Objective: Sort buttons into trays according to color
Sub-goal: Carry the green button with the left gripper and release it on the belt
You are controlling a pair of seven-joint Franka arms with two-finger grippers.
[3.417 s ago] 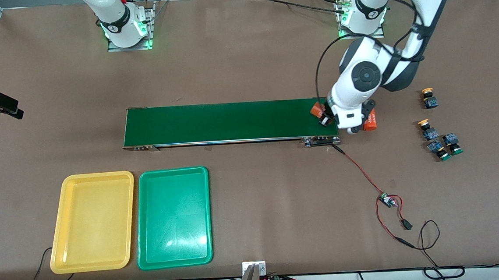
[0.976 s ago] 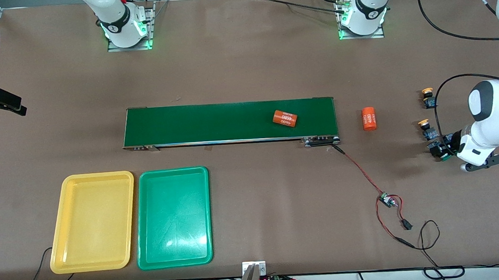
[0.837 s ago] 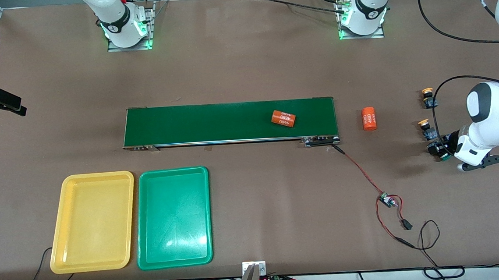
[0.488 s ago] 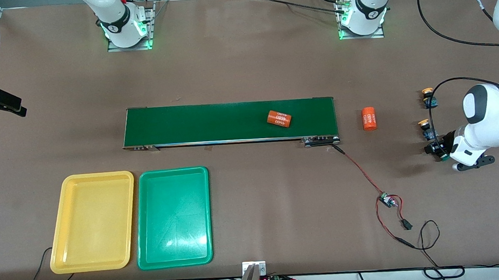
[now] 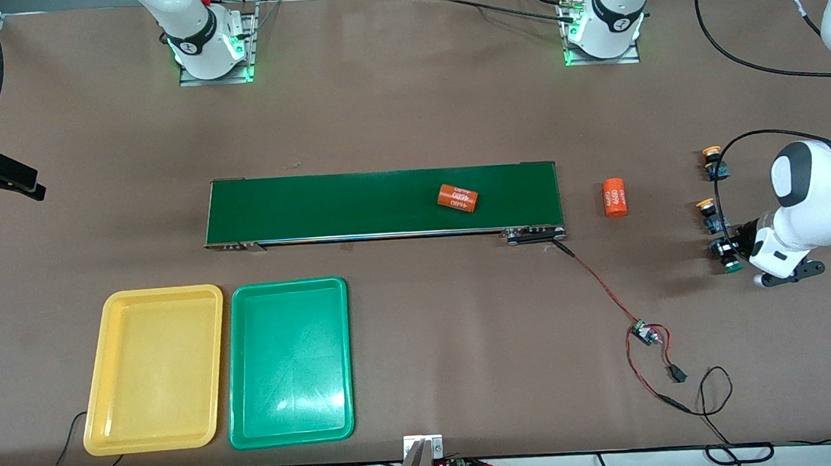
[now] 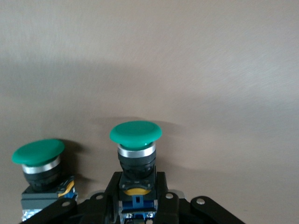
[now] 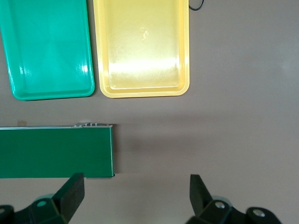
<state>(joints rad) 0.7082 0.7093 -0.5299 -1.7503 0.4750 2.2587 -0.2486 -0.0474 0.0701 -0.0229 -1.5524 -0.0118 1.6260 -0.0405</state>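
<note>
Near bench edge, toward the right arm's end: yellow tray (image 5: 153,370) and green tray (image 5: 288,362) side by side, both empty.

Toward the left arm's end, about midway between the front and back bench edges: left gripper (image 6: 136,205) is down at the button cluster, pinching the body of one green-capped button (image 6: 136,133) between its jaws. In the wrist view the cap sticks out past the fingertips and the grip sits on the black-and-blue body, looking centred. Second green button (image 6: 38,154) sits just beside it, apart from the jaws. Two yellow-capped buttons (image 5: 710,155) lie farther from the camera on the same end, untouched.

Mid-bench: conveyor belt (image 5: 355,204) with an orange cylinder (image 5: 456,197) on it, another orange cylinder (image 5: 614,197) off the belt's end.

Right gripper (image 7: 135,193) spread wide, waiting up high, well short of the belt's end nearest its own arm.

For the lift: go straight up so the neighbouring green button isn't dragged, then carry it over to the conveyor belt, clearing the red wire (image 5: 602,289).
</note>
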